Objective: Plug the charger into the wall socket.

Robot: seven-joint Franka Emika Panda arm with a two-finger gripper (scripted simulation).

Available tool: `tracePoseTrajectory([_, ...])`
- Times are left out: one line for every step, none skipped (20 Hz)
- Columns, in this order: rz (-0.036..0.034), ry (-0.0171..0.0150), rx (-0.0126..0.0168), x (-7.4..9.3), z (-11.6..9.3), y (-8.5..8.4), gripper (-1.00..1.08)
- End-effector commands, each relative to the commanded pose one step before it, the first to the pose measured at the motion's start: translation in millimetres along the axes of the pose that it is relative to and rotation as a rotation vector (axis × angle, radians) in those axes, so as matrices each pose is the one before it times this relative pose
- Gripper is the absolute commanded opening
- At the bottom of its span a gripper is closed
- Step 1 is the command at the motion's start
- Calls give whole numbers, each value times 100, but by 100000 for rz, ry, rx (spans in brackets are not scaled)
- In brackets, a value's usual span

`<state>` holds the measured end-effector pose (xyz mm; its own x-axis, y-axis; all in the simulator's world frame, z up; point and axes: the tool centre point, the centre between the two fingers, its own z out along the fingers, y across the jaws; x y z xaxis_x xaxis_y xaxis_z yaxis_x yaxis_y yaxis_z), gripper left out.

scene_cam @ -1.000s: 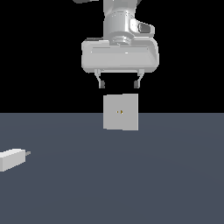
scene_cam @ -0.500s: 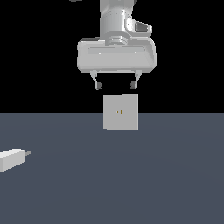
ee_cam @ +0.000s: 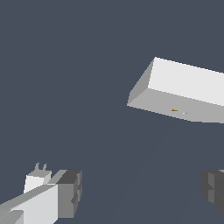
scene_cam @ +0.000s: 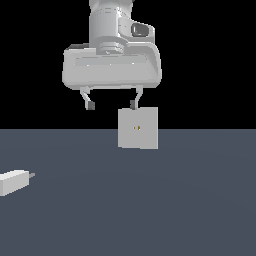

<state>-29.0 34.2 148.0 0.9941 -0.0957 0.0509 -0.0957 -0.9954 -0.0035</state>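
The gripper is seen high above the floor, fingers spread wide and nothing held between them. In the wrist view the two dark fingertips are set far apart with only bare floor between. No contact is made with anything.

The wall socket is found just below and a little toward the exterior view's right of the gripper, upright, its flat face turned to the exterior camera, the two tiny yellowish holes at its centre. One finger is seen just at its top edge, though whether it is in front or behind cannot be told.

The charger is left lying on the floor well apart, at the exterior view's left edge, untouched. Its long axis is laid roughly across the exterior view, and the short grey prong is pointed toward the exterior view's right, broadly toward the socket's side of the scene. In the wrist view the charger is glimpsed beside one fingertip, prongs showing.

The reach-for-the-charger step is judged to be in hand; nothing is grasped yet. A long sideways travel and a descent are called for next, with the open jaws lined up across the block's short sides before being closed.
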Motion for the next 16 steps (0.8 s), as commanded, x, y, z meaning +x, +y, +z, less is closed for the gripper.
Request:
tracePoseTrajectory([1268,1599,-49,-1079,741,-1526,100])
tracePoseTrajectory([573,690,-41,-442,313,-636,100])
tracePoseTrajectory([585,704,-42,-450,322,-652,100])
tracePoseTrajectory([582,699,-43,-446,322,-650,100])
tracePoseTrajectory([569,683,-43,-434,315,-636,100])
tracePoseTrajectory([552,662,-44,-421,309,-619,100])
tracePoseTrajectory([538,644,-45,-407,300,-601,100])
tracePoseTrajectory([523,626,-47,-394,293,-585,100])
tracePoseTrajectory([508,607,-50,-382,288,-571,100])
tracePoseTrajectory([498,595,-54,-370,280,-556,100])
tracePoseTrajectory([486,581,-58,-360,276,-545,100])
tracePoseTrajectory([476,568,-62,-350,272,-534,100])
tracePoseTrajectory([469,561,-67,-341,267,-523,100])
tracePoseTrajectory([460,550,-72,-334,265,-515,100])
tracePoseTrajectory([455,545,-78,-327,261,-507,100])
tracePoseTrajectory([446,535,-83,-318,258,-498,100])
